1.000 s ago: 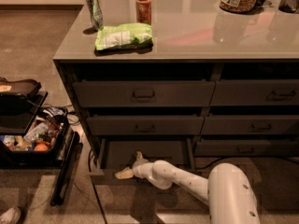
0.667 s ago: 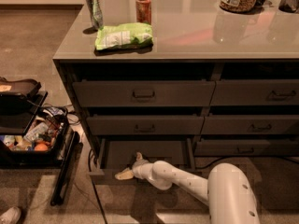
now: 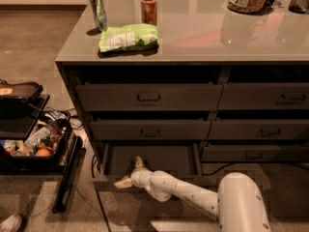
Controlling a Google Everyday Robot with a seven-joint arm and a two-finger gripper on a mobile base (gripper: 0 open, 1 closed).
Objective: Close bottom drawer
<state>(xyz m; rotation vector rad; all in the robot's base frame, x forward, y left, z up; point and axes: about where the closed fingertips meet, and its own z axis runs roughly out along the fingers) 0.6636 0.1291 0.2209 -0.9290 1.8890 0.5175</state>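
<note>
— Where was the tool when you looked in?
— Low down, at the front of the wide dark grey-brown bottom drawer (image 3: 159,157), left of its middle. The tool (image 3: 128,172) sat at the end of the white jointed arm (image 3: 193,197), which reached in from the lower right.
— And the drawer itself?
— It stood pulled out from the left-hand column with its inside showing. The matching middle drawer (image 3: 150,129) above it sat further in.
— Was the tool gripping anything?
— Its two pale fingers (image 3: 139,162) were spread apart, one pointing up into the drawer, the other out to the left over the front lip. I saw nothing clamped between them. Whether they touched the lip, I couldn't quite tell in that dim corner.
— Anything on top?
— On the glossy grey worktop (image 3: 207,37) lay a green crinkled snack bag (image 3: 128,36). A red drinks can (image 3: 149,8) and a silver-green can (image 3: 98,11) stood just behind it.
</note>
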